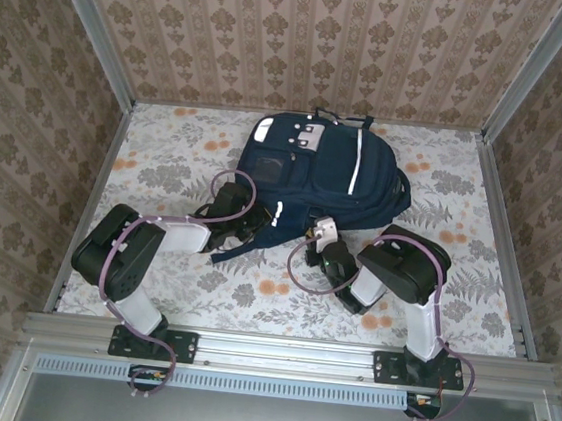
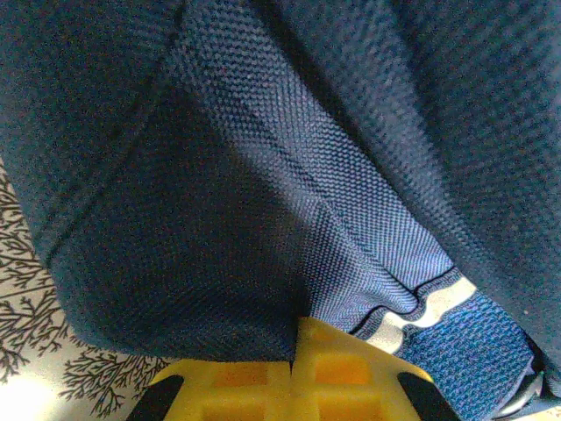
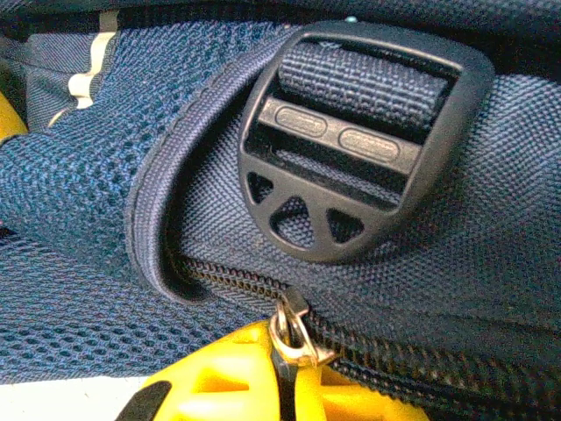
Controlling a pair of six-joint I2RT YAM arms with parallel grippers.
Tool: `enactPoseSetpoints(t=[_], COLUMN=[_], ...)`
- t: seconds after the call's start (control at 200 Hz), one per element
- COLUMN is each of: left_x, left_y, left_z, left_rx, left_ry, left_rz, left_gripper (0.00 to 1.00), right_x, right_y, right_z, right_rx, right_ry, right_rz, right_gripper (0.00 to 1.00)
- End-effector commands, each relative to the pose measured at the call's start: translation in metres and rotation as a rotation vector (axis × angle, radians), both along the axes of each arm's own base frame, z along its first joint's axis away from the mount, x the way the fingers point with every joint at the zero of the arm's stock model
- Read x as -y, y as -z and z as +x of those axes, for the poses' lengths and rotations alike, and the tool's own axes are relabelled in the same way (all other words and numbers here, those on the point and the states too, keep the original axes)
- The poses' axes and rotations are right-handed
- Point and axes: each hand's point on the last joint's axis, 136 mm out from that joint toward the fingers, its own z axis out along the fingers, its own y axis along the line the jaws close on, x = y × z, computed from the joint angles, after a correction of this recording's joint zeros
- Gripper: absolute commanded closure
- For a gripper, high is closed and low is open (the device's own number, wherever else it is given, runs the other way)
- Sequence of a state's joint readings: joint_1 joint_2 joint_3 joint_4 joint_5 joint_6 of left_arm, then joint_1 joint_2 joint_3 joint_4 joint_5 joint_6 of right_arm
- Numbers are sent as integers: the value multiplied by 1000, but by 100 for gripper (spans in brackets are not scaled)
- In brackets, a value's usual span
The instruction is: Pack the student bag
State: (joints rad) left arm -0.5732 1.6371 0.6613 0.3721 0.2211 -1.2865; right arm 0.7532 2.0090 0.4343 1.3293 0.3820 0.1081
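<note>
The student bag (image 1: 315, 169), a navy-blue backpack with white stripes, lies flat at the back centre of the table. My left gripper (image 1: 251, 226) is at its near-left edge. Its yellow fingers (image 2: 351, 368) are shut on a fold of the bag's navy fabric (image 2: 263, 219), with my left gripper (image 2: 296, 331) pinching the cloth at the tips. My right gripper (image 1: 320, 239) is at the bag's near edge. In the right wrist view my right gripper (image 3: 289, 355) is shut on the metal zipper pull (image 3: 296, 333), just below a black plastic buckle (image 3: 364, 132).
A floral tablecloth (image 1: 176, 159) covers the table, bounded by wallpapered walls and aluminium posts (image 1: 501, 224). A dark strap (image 1: 231, 254) trails from the bag towards the near edge. The zipper track (image 3: 223, 279) runs left under a fabric flap.
</note>
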Motion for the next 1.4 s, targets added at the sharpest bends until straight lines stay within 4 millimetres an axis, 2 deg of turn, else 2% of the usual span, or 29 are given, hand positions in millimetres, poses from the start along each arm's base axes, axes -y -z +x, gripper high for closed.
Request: enactPoseSetpoints(t=[0.0, 0.23, 0.38, 0.46, 0.56, 0.63, 0.82, 0.845, 0.92, 1.025, 1.135, 1.19, 1.225, 1.245, 1.29, 1.365, 1.39], left_x=[-15, -44, -59, -62, -57, -57, -76, -89, -105, -123, -121, -113, -107, -103, -94, -81, -69], left_y=[19, 13, 12, 15, 17, 20, 27, 27, 27, 16, -4, -10, -12, -14, -16, -18, -19], left_z=[-11, -5, -2, -3, -2, -3, -5, -1, 2, 12, 20, 16, 11, 8, -2, -18, -29], left_rx=[-69, -53, -53, -60, -66, -74, -96, -102, -107, -84, -52, -60, -70, -74, -89, -111, -113], left_ry=[-10, -79, -105, -106, -96, -98, -144, -185, -235, -281, -237, -198, -172, -155, -115, -73, -35], left_rz=[33, 117, 173, 186, 171, 171, 213, 217, 232, 268, 310, 312, 305, 299, 289, 253, 237], left_gripper=[100, 100, 100, 100, 100, 100, 100, 100, 100, 100, 100, 81, 64, 58, 49, 40, 38], right_x=[20, 43, 50, 48, 30, 27, 58, 61, 71, 77, 59, 45, 34, 28, 18, 0, -5], right_y=[-7, -3, -8, -12, -20, -23, -22, -21, -19, -19, -18, -18, -19, -20, -21, -26, -28], right_z=[-2, -13, -15, -16, -21, -23, -18, -18, -18, -20, -24, -27, -30, -31, -35, -43, -45], right_rx=[7, -46, -64, -100, -151, -176, -259, -268, -297, -326, -385, -428, -446, -454, -463, -464, -462], right_ry=[55, 93, 89, 55, -65, -89, 8, 14, 39, 43, -31, -72, -104, -115, -129, -160, -167], right_rz=[7, -41, -13, 34, 117, 148, 211, 215, 230, 240, 294, 347, 373, 384, 394, 412, 420], right_gripper=[100, 100, 100, 100, 100, 100, 100, 100, 100, 100, 100, 100, 100, 100, 100, 100, 100])
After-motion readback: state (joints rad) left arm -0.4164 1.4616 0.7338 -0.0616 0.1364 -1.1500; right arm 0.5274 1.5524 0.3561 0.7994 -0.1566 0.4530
